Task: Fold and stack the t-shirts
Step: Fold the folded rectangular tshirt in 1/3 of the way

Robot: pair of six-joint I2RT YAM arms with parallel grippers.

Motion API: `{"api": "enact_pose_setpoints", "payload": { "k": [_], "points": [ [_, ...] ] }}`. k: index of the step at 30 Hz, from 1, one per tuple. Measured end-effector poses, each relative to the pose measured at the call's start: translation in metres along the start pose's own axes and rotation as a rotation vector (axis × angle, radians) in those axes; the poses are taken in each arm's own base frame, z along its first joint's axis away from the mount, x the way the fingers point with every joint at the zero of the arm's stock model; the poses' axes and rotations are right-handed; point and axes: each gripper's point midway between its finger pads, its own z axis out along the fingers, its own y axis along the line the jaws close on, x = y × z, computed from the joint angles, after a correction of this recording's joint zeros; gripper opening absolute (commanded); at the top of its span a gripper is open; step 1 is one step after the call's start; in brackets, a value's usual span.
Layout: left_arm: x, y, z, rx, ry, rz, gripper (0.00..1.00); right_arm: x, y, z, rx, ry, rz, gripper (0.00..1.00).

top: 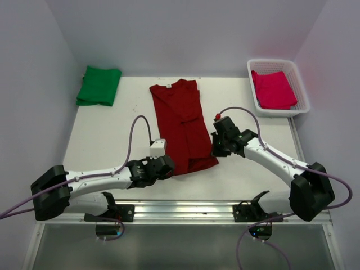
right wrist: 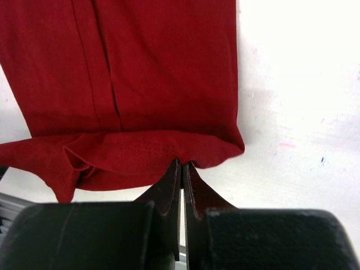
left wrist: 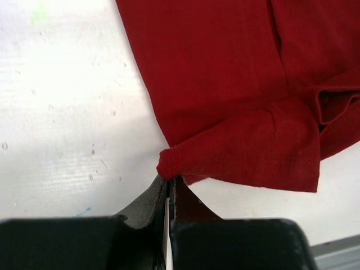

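Observation:
A dark maroon-red t-shirt (top: 181,121) lies folded lengthwise in the middle of the table, collar at the far end. My left gripper (top: 167,165) is shut on its near left hem corner (left wrist: 169,162). My right gripper (top: 215,149) is shut on the near right hem edge (right wrist: 185,154), and the hem is doubled over there. A bright green t-shirt (top: 99,85) lies folded at the far left. A pinkish-red t-shirt (top: 273,89) lies folded inside the basket.
The white lattice basket (top: 301,85) stands at the far right corner. A metal rail (top: 185,211) runs along the near table edge by the arm bases. Purple cables loop over both arms.

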Motion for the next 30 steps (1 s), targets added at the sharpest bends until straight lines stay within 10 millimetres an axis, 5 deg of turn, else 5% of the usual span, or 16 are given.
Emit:
{"api": "enact_pose_setpoints", "payload": {
  "k": [19, 30],
  "points": [
    [-0.082, 0.004, 0.04, -0.037, -0.151, 0.089, 0.0, -0.074, 0.013, 0.019, 0.052, -0.096, -0.074, 0.0],
    [-0.125, 0.016, 0.076, -0.096, -0.169, 0.086, 0.0, -0.121, 0.02, 0.049, 0.078, -0.107, -0.071, 0.0]
  ]
}}
